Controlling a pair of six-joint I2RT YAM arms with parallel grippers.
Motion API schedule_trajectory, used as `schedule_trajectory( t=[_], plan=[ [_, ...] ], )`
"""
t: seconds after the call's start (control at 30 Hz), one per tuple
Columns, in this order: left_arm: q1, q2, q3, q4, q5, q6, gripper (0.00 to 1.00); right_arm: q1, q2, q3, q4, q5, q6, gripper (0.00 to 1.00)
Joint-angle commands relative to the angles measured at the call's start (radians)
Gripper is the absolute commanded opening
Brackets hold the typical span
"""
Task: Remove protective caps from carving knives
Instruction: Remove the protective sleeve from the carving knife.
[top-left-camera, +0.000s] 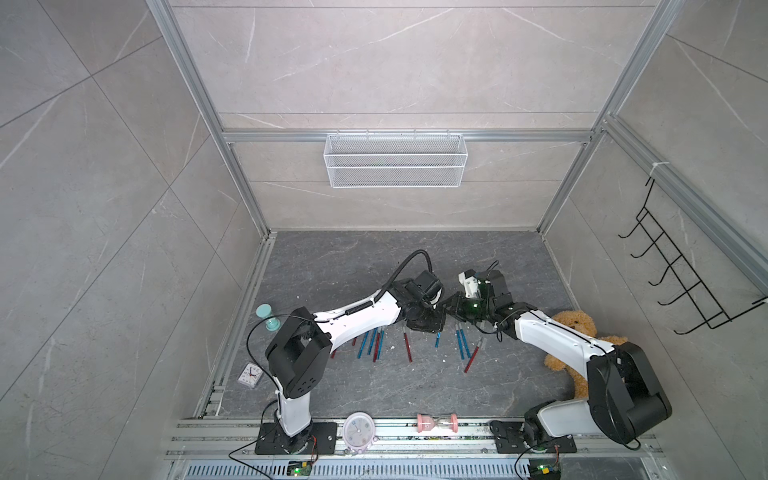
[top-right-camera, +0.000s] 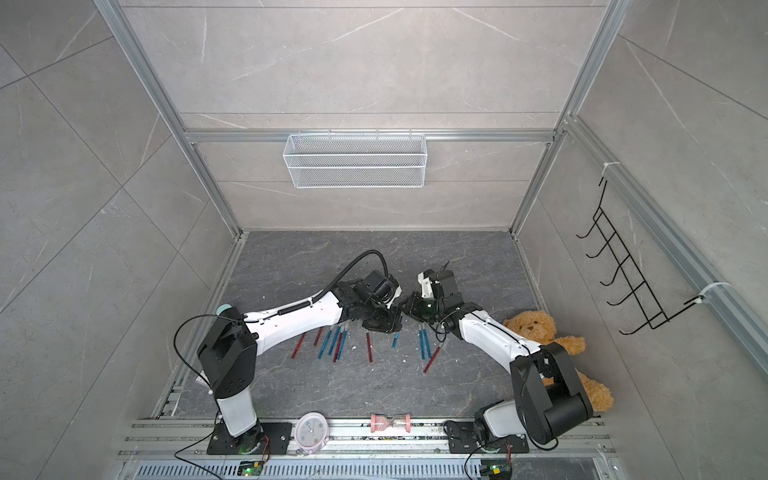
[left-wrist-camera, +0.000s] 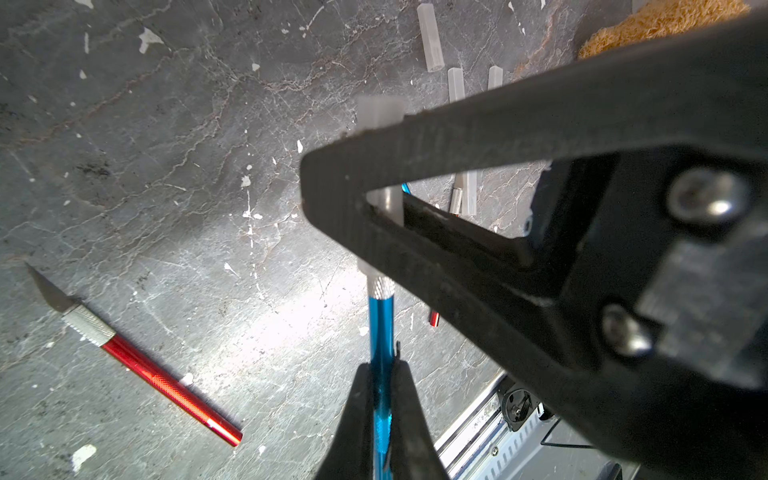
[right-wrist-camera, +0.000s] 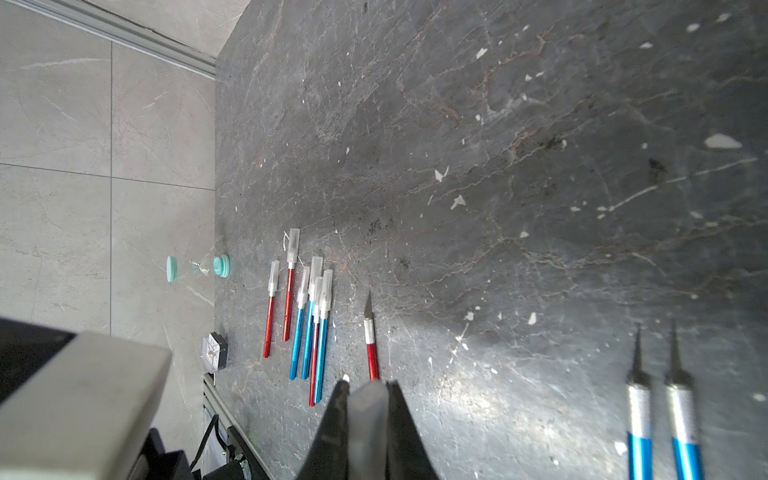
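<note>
Clamping one blue knife (left-wrist-camera: 381, 328): left claw (left-wrist-camera: 381, 374); one cap (left-wrist-camera: 380, 112): right claw (right-wrist-camera: 365, 384); six knives (right-wrist-camera: 308, 328) capped.

The right hand (left-wrist-camera: 332, 192) hides most of the blurred cap (left-wrist-camera: 380, 114) on the held blue knife (left-wrist-camera: 381, 324).

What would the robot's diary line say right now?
left gripper: shut on blue knife | right gripper: shut on cap | cap: not off yet | waiting: capped knives
</note>
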Motion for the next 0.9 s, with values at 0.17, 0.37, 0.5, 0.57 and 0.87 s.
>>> schedule_trajectory(
  t=[0.17,0.37,0.5,0.57,0.87],
  plan=[
    [-0.002,-0.044,-0.014,-0.035,0.019,0.021,0.0,-0.022,-0.009,0.019,0.025,0.048,0.013,0.0],
    [-0.002,-0.046,-0.021,-0.035,0.022,0.021,0.0,-0.036,-0.013,0.017,0.028,0.047,0.016,0.0],
    [-0.004,-0.049,-0.028,-0.035,0.026,0.023,0.0,-0.044,-0.015,0.018,0.032,0.044,0.016,0.0],
    [-0.002,-0.05,-0.03,-0.037,0.028,0.023,0.0,-0.047,-0.016,0.019,0.036,0.042,0.018,0.0],
    [-0.006,-0.052,-0.039,-0.046,0.027,0.028,0.0,-0.075,-0.011,0.037,0.04,0.031,0.016,0.0]
  ],
)
